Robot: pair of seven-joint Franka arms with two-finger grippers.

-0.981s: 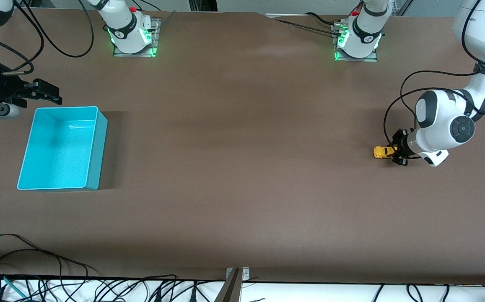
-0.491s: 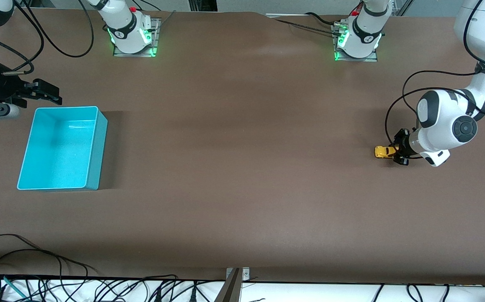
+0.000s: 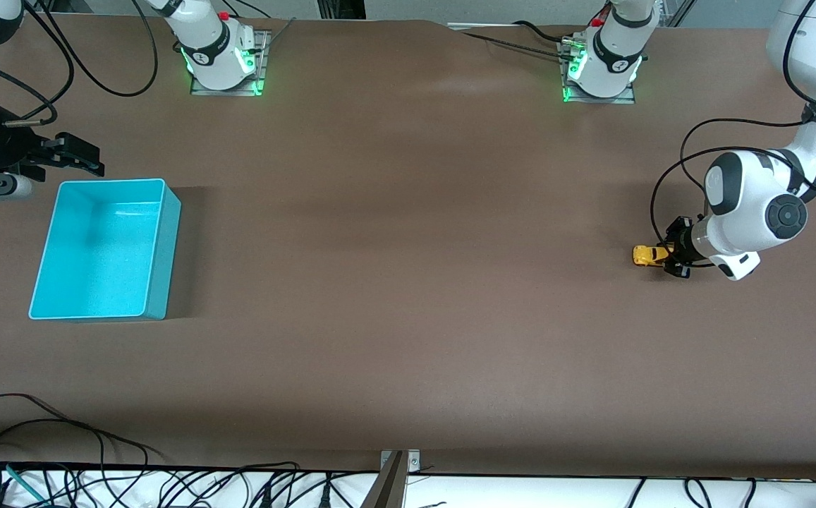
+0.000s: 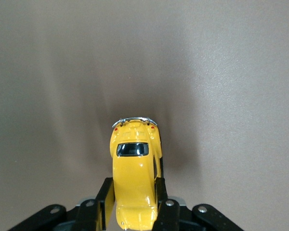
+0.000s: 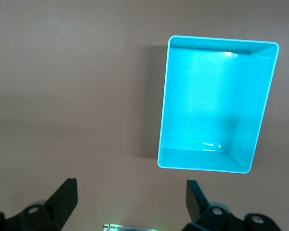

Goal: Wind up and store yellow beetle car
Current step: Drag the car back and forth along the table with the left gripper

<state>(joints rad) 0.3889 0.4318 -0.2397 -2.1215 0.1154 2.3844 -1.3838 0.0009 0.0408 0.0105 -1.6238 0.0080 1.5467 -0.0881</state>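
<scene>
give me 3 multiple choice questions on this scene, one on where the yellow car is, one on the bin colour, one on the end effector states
1. Where is the yellow beetle car?
A. in the bin
B. on the table at the left arm's end
C. beside the right arm's base

2. What colour is the bin?
A. turquoise
B. red
C. white

3. What are the end effectors doing?
A. both open
B. both shut on the car
C. left shut on the car, right open

Answers:
1 B: the front view shows it on the table, apart from the bin.
2 A: both views of it show turquoise.
3 C: the left end effector clamps the car's sides; the right end effector hangs spread by the bin.
</scene>
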